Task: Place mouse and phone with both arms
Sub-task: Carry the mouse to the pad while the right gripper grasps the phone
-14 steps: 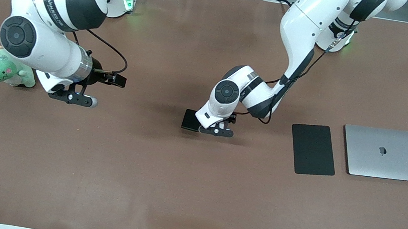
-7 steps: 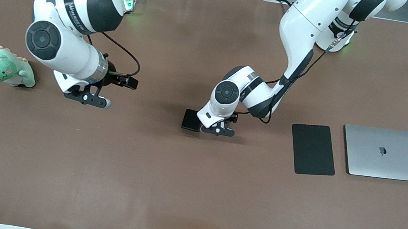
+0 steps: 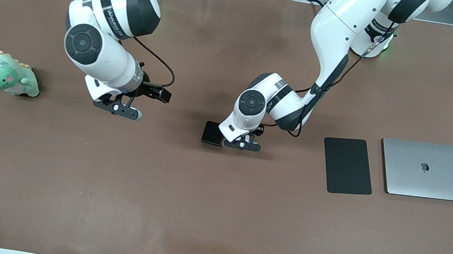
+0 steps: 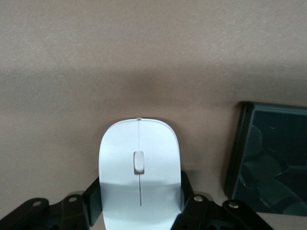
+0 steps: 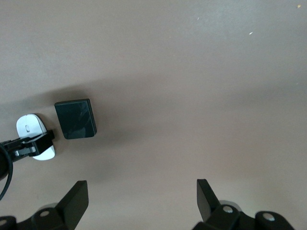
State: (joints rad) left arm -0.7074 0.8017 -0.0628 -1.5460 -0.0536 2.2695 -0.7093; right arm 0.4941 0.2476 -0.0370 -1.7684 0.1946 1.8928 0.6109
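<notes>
High front camera and both wrist cameras share the phone.

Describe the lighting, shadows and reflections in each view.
Front view: even overhead light, soft shadows under both arms. Left wrist view: a broad shadow band crosses the table above the mouse; the phone mirrors blurred shapes. Right wrist view: a diagonal shadow runs past the phone.

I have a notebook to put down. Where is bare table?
Bare: the wide strip nearer the front camera than the mouse pad and laptop. Crowded: mid-table, where the left gripper grips the mouse beside the phone.
</notes>
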